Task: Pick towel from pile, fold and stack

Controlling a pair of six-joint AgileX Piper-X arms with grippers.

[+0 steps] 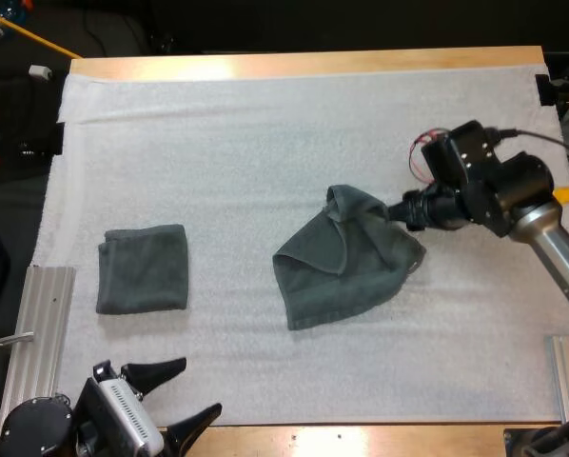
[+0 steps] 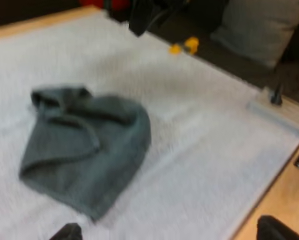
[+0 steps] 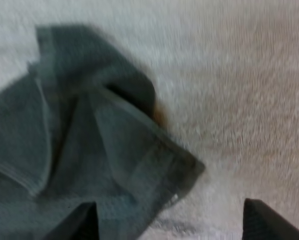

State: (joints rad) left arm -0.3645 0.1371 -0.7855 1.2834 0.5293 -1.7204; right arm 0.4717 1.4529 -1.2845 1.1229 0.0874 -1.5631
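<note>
**Inspector:** The position of the crumpled dark grey-green cloth towel [image 1: 346, 257] is requested.

**Recorder:** It is found on the white textured mat [image 1: 265, 133], right of centre, bunched up with a fold raised at its far side. A second dark grey-green towel, folded square [image 1: 143, 268], is noted well apart from it on the mat's left side, lying flat.

**Inspector:** The state of the right gripper [image 3: 169, 202] is to be entered.

**Recorder:** It is seen at the crumpled towel's right edge. Its black fingers are spread wide, one over the towel's corner and one over bare mat. Nothing is clamped.

**Inspector:** And the left gripper [image 1: 201, 386]?

**Recorder:** It is recorded at the mat's near edge, below the folded towel. Its fingers are parted and nothing is held.
</note>
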